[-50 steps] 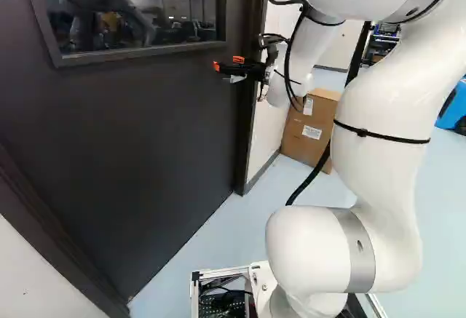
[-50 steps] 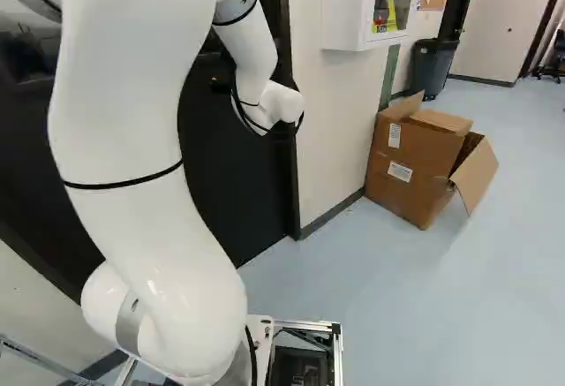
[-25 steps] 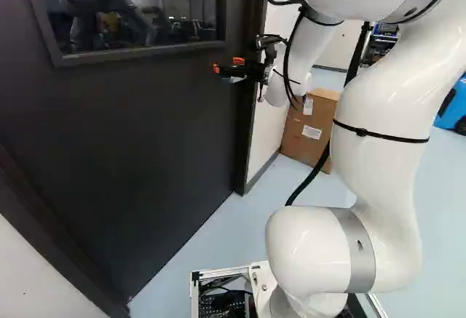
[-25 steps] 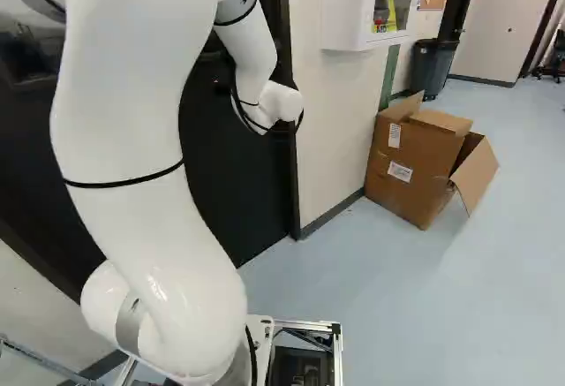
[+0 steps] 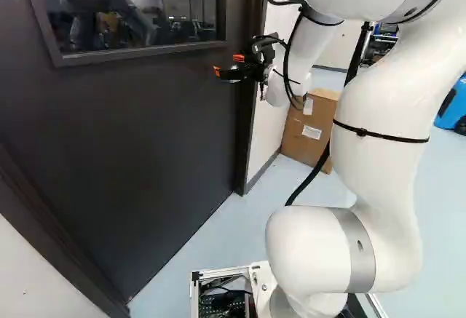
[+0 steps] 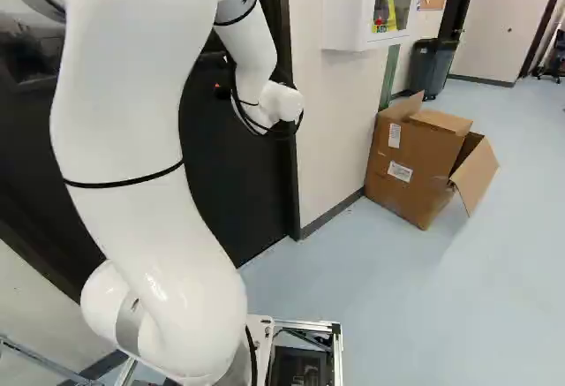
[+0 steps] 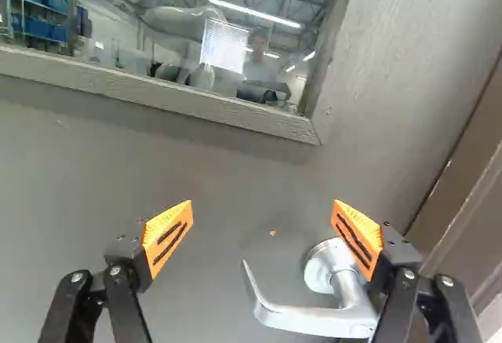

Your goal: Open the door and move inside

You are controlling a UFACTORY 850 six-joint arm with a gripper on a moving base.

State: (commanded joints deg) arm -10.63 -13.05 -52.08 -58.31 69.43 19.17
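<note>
The gripper (image 5: 228,65) stands wide open at the end of the white arm (image 5: 378,114), close in front of the dark door (image 5: 131,150); it has hold of nothing; its two fingers are spread well apart, each tipped with an orange pad (image 7: 169,237) facing the other across the gap.

In the wrist view the silver door handle (image 7: 306,319) lies in the space ahead of the gripper (image 7: 263,217), its lever reaching across between the fingers; the round mounting plate (image 7: 320,268) and the bent end of the lever sit right by one finger, partly behind it, while the lever's free tip points toward the other finger and stops well apart from it; whether the nearer finger touches the handle, I cannot tell.

The door itself spreads out ahead of the gripper and looks shut in its door frame (image 7: 455,178), whose upright runs beside the gripper on the handle's side; the window (image 5: 138,12) in the door is above the gripper, with lights reflected in the glass.

In the left base view a cardboard box (image 5: 309,136) stands on the floor (image 6: 371,271) below and to the right of the gripper; the right base view shows its flaps open, next to the pale wall (image 6: 331,121).
</note>
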